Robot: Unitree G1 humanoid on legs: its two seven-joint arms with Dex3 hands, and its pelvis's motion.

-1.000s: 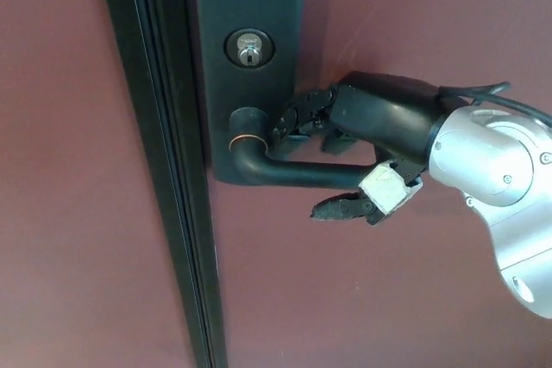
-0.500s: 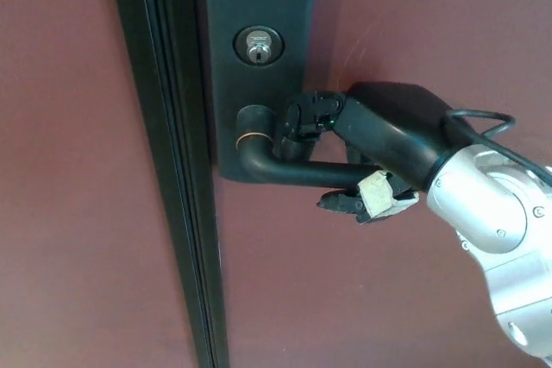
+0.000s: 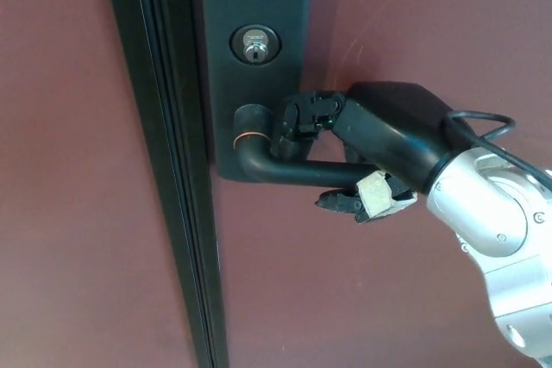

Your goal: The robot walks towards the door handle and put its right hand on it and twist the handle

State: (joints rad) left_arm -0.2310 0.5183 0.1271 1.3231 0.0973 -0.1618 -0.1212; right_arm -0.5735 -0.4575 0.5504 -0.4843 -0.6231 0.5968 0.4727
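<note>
Place: a doorway inside a building; which kind cannot be told.
Evidence: maroon door (image 3: 103,213), black lock plate (image 3: 254,6), keyhole (image 3: 254,46), lever handle (image 3: 285,165).

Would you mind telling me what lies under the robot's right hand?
The right hand lies over the black lever handle, fingers above, thumb below. The lever's free end is hidden behind the palm.

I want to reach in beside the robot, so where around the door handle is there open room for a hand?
Open: bare door below the handle, and right of the keyhole above the right robot hand. Crowded: along the lever, where that robot hand wraps it.
</note>
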